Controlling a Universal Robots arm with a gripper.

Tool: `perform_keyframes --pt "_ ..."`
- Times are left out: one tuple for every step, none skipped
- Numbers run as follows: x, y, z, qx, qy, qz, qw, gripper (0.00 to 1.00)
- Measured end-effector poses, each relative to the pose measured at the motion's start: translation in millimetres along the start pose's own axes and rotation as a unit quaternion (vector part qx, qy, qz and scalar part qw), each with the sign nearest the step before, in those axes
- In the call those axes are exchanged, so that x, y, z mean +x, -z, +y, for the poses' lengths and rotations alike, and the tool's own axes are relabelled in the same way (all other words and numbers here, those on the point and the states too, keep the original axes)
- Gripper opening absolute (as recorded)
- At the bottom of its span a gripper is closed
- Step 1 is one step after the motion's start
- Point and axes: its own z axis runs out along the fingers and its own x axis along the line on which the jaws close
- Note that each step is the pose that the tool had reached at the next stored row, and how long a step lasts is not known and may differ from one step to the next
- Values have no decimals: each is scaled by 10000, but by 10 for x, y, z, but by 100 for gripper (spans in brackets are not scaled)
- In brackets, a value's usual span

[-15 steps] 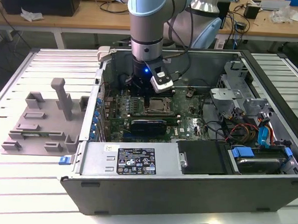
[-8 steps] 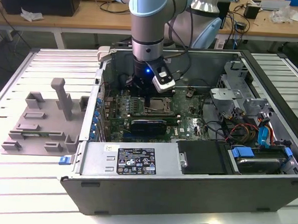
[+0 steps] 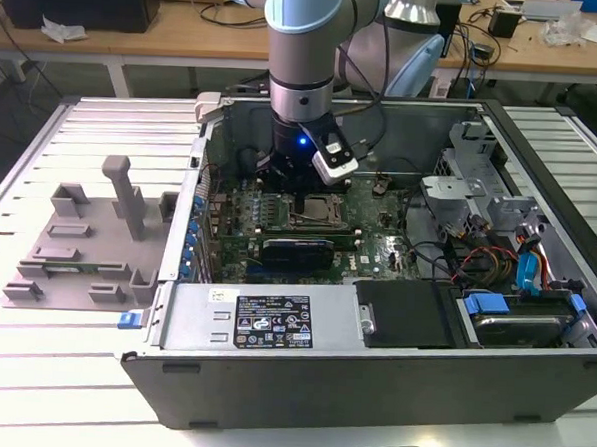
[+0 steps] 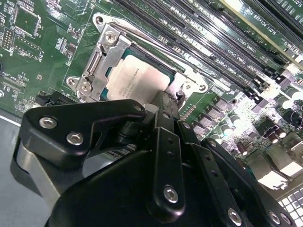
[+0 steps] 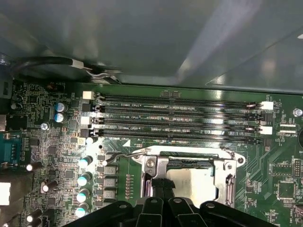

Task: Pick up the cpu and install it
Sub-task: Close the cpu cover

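Observation:
The cpu (image 4: pixel 137 78) (image 5: pixel 194 182), a flat square chip with a pale silver top, lies flat inside the metal socket frame (image 4: pixel 102 61) (image 5: pixel 151 163) on the green motherboard. My gripper (image 4: pixel 166 101) (image 5: pixel 162 185) hangs just above the socket. Its black fingers are pressed together at one edge of the chip, with nothing between them. Whether the tips touch the chip is hidden by the gripper body. In the exterior view the arm reaches straight down into the open computer case, with the gripper (image 3: pixel 302 189) over the socket (image 3: pixel 319 213).
Several memory slots (image 5: pixel 175 118) run beside the socket, with capacitors (image 5: pixel 84 179) close by. The case walls (image 3: pixel 273 322) enclose the board. Drive cages and cables (image 3: pixel 516 285) fill the exterior view's right. A grey plastic tray (image 3: pixel 87 242) stands outside the case on the exterior view's left.

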Motion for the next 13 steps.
perform_keyframes --pt "0 0 0 0 0 0 10000 11" --pt "0 0 0 0 3 0 10000 11" --pt "-1 9 1 0 8 0 10000 11" --pt "-1 18 1 0 11 0 10000 11" --pt "-1 27 1 0 14 0 10000 11" --pt "2 27 2 -2 17 -1 10000 11" --pt "9 28 2 -1 21 -1 10000 11" --pt "18 29 2 0 25 -1 10000 11" --pt "36 27 3 -1 32 -2 10000 11" --pt "49 22 3 -1 37 -1 10000 11" --pt "54 15 3 -1 42 -1 10000 11" --pt "56 7 3 -1 54 -1 10000 11" --pt "56 -2 3 -2 74 0 10000 11"
